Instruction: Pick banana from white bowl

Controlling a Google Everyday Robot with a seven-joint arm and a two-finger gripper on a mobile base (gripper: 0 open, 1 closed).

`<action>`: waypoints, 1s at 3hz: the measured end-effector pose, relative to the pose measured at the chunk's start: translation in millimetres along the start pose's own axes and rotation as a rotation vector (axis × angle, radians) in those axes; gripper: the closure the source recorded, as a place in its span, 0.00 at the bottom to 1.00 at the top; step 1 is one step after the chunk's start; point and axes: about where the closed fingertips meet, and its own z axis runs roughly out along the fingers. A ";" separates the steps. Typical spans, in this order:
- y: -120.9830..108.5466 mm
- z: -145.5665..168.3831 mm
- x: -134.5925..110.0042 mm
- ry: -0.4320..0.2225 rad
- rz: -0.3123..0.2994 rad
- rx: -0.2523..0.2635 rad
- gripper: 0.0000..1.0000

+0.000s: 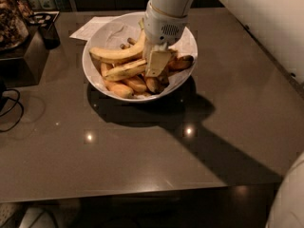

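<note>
The white bowl (186,42) stands at the back middle of the dark table, lined with crinkled white paper. A long, nearly straight yellow banana (124,71) with brown streaks lies across its middle, right end under my gripper. A more curved, cleaner long banana (116,54) lies just behind it. Short stubby orange-yellow bananas (119,89) lie at the front of the bowl. My gripper (156,64) reaches down into the bowl right of centre, at the right end of the streaked banana. Whether it holds the banana is hidden.
A sheet of white paper (90,28) lies behind the bowl. A dark box (26,56) and a black cup (48,31) stand at the back left, with a cable (12,109) on the left edge. My white arm (266,27) crosses the right side.
</note>
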 end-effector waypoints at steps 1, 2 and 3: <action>0.0 0.1 0.1 0.000 0.000 0.000 1.00; -3.5 -0.4 -2.3 -0.010 0.001 0.020 1.00; 8.8 -18.8 2.5 -0.038 0.055 0.068 1.00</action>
